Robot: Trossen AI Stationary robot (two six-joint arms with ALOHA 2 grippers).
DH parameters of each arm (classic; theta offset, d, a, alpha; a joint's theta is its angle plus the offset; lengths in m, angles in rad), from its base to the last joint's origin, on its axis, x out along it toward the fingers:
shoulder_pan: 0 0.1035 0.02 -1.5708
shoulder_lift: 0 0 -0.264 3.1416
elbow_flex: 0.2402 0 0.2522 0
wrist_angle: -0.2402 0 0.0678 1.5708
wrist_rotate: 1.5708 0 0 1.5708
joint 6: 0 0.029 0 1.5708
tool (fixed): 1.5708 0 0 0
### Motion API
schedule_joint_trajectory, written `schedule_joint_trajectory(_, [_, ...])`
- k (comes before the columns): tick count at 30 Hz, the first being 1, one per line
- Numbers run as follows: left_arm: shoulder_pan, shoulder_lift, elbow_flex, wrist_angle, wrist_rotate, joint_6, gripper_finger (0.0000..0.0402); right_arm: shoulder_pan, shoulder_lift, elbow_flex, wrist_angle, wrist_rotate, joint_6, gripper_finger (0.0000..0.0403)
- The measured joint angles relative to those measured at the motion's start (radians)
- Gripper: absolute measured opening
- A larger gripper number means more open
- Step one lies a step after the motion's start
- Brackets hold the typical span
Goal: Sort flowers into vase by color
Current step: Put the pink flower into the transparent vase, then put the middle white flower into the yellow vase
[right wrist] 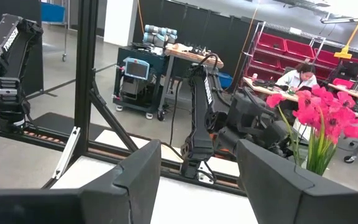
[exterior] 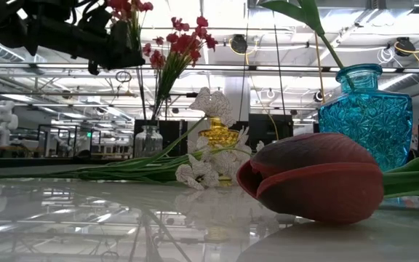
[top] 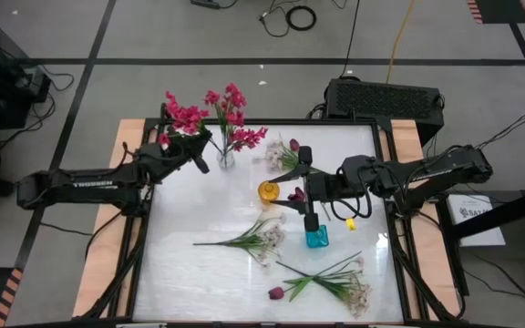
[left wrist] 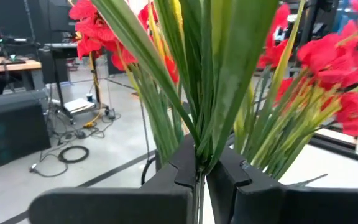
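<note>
Flowers: one magenta-pink sprig clamped by its green stems between the closed fingers of the left gripper, held just beside the clear vase of pink blossoms at the table's 11 o'clock; a maroon tulip stands in the blue vase near centre, with the right gripper above it, fingers spread and holding nothing. White sprigs and a maroon tulip bud lie on the glossy white table from centre to 5 o'clock, an amber vase at centre; a seated person shows in the workshop behind.
</note>
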Motion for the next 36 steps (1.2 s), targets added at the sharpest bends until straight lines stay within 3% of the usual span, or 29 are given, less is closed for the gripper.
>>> schedule_joint_trajectory(10, [0.0, 0.016, 0.0, -0.007, -0.036, -0.015, 0.0029, 0.0, 0.0, 0.0, 0.0, 0.0, 0.0, 0.0203])
schedule_joint_trajectory(18, [0.0, 0.016, 0.0, -0.081, -0.037, -0.023, 0.0146, 0.0, 0.0, 0.0, 0.0, 0.0, 0.0, 0.0203])
schedule_joint_trajectory(25, [0.0, 0.015, 0.035, -0.317, -0.044, -0.052, 0.0248, 0.0, 0.0, 0.0, -0.009, 0.0, 0.0, 0.0203])
schedule_joint_trajectory(29, [-0.003, -0.015, 0.044, -0.436, -0.044, -0.088, 0.0274, 0.0, 0.0, 0.0, -0.016, 0.0, 0.0, 0.0203])
schedule_joint_trajectory(36, [-0.036, -0.162, 0.045, -0.672, -0.019, -0.181, 0.0282, 0.0, 0.0, 0.0, -0.032, 0.0, 0.004, 0.0203])
